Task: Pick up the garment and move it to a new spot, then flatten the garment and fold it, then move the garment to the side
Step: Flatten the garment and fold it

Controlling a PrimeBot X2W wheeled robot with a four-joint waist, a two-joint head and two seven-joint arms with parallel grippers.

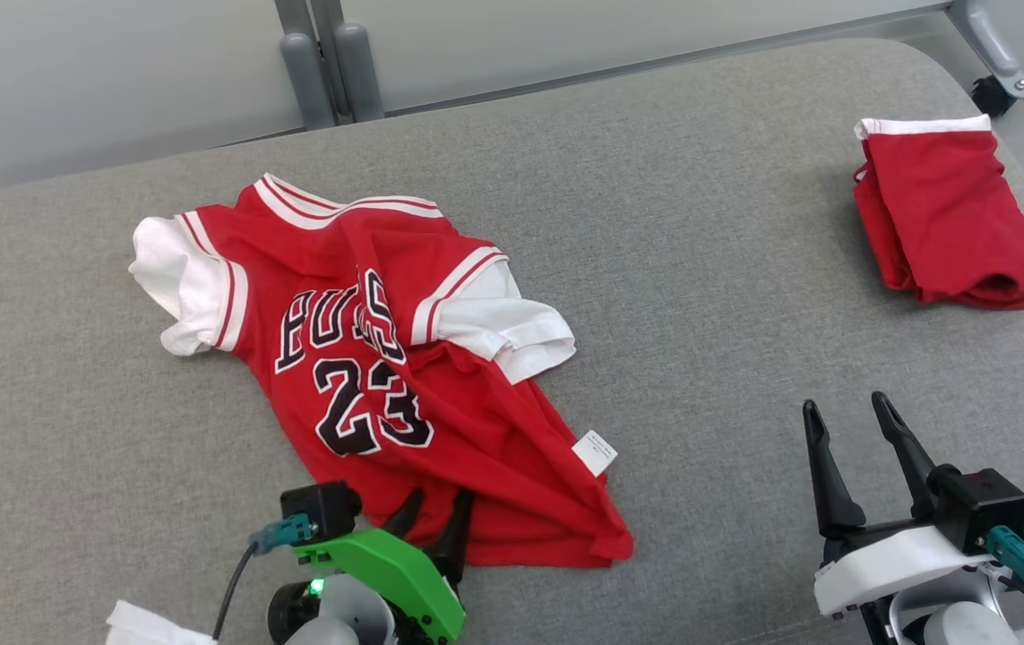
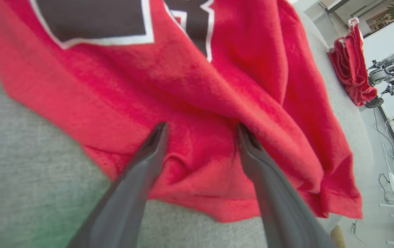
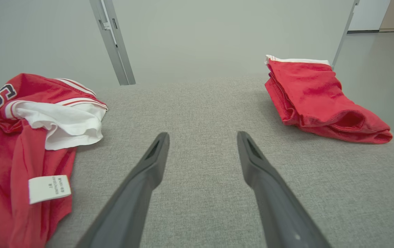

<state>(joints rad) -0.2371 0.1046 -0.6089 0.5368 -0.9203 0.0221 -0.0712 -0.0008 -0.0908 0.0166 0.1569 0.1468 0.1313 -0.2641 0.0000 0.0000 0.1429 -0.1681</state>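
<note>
The garment (image 1: 368,376) is a red jersey with white sleeves and the number 23, lying crumpled on the left half of the grey padded surface (image 1: 700,296). My left gripper (image 1: 438,502) is open, its two fingers spread and resting on the jersey's bottom hem. In the left wrist view the left gripper (image 2: 202,127) lies on the loose red cloth of the garment (image 2: 217,69), gripping nothing. My right gripper (image 1: 844,405) stands open over bare grey surface at the lower right. From the right wrist, the right gripper (image 3: 202,136) is apart from the garment (image 3: 28,144).
A folded red piece with a white band (image 1: 950,215) lies at the far right of the surface, near its edge. A white label (image 1: 595,451) sticks out of the jersey's right side. Grey posts (image 1: 332,63) stand behind. Something white (image 1: 144,627) lies at the bottom left.
</note>
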